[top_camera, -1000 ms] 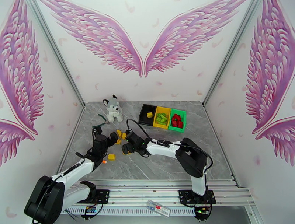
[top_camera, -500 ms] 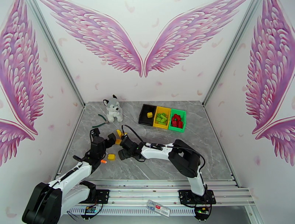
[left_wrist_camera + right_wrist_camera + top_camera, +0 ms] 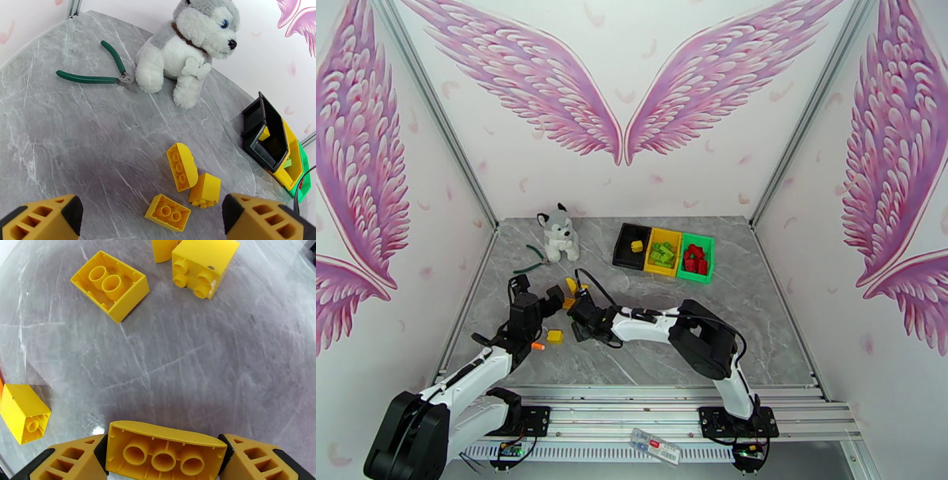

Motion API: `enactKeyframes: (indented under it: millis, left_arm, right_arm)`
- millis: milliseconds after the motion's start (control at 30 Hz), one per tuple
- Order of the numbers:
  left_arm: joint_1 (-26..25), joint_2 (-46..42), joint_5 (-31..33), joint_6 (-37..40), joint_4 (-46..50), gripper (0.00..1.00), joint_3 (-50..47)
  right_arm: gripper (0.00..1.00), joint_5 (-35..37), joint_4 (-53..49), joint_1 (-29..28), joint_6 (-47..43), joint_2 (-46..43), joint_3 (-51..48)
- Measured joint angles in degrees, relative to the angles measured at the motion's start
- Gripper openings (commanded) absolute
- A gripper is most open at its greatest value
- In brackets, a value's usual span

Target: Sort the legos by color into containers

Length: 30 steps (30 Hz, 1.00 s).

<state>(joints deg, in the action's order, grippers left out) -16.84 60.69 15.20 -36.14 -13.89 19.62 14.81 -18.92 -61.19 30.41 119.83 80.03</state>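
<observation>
Step, as judged: pick done, carry to bin not yet begun.

Right gripper [image 3: 164, 457] clamps yellow 3-tube plastic brick [image 3: 166, 443], low over grey marble-look table [image 3: 197, 370].

Left gripper [image 3: 152, 221] spread wide, empty, above 3 loose yellow bricks [image 3: 181, 165].

Next move likely: lift, swing back-right to black plastic bin [image 3: 629, 254], where 1 yellow brick [image 3: 637, 245] lies.

Room: open table between. Left gripper close beside right; plush husky [image 3: 185, 51] and green-handled pliers [image 3: 91, 77] well off path.

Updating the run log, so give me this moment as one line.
right pincer: shut on yellow lego | left pincer: open, empty | loose yellow legos: on table
</observation>
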Motion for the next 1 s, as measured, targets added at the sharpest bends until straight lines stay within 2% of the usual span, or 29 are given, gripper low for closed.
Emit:
enactKeyframes:
  millis: [233,367,767,1000]
  left_arm:
    - [-0.35,4.7,-3.02,-0.09,-3.76,0.99,0.02]
    - [-2.58,9.94,-4.55,-0.13,-5.86,0.99,0.94]
    - [-10.38,25.9,-6.75,-0.72,-12.55,0.98,12.35]
    - [-12.5,33.35,-8.68,0.7,-12.83,0.97,20.96]
  right_arm:
    - [0.63,2.21,-0.2,0.33,-0.63,-0.66,-0.13]
    - [0.61,3.1,-0.26,2.23,-1.81,-2.45,-0.52]
    - [0.6,3.69,0.22,21.18,-6.47,-6.56,0.31]
    - [0.6,3.43,-0.74,27.34,-8.33,-2.08,14.01]
